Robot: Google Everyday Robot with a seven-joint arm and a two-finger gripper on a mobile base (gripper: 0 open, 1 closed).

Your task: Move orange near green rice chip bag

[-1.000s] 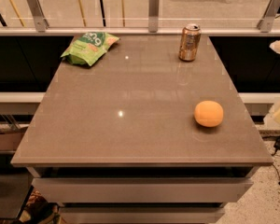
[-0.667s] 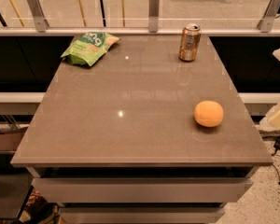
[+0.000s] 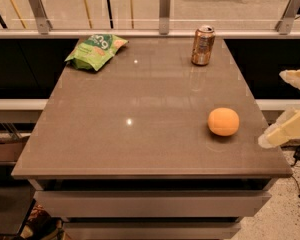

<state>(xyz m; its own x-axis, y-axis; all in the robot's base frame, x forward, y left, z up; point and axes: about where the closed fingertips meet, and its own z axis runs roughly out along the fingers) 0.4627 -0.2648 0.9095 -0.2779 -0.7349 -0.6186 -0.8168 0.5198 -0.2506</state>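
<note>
The orange [image 3: 223, 121] lies on the grey table [image 3: 140, 114], near its right edge and towards the front. The green rice chip bag [image 3: 96, 50] lies at the far left corner of the table. My gripper [image 3: 291, 104] comes in from the right edge of the view, just off the table's right side and to the right of the orange. Its two cream fingers [image 3: 285, 130] stand wide apart with nothing between them. The gripper does not touch the orange.
A bronze-gold drink can [image 3: 203, 45] stands upright at the far right of the table. A glass railing with metal posts [image 3: 164, 11] runs behind the table. Drawer fronts [image 3: 150, 204] sit under the table's front edge.
My gripper has moved down and a little left, closer to the orange. The orange, bag and can have not moved.
</note>
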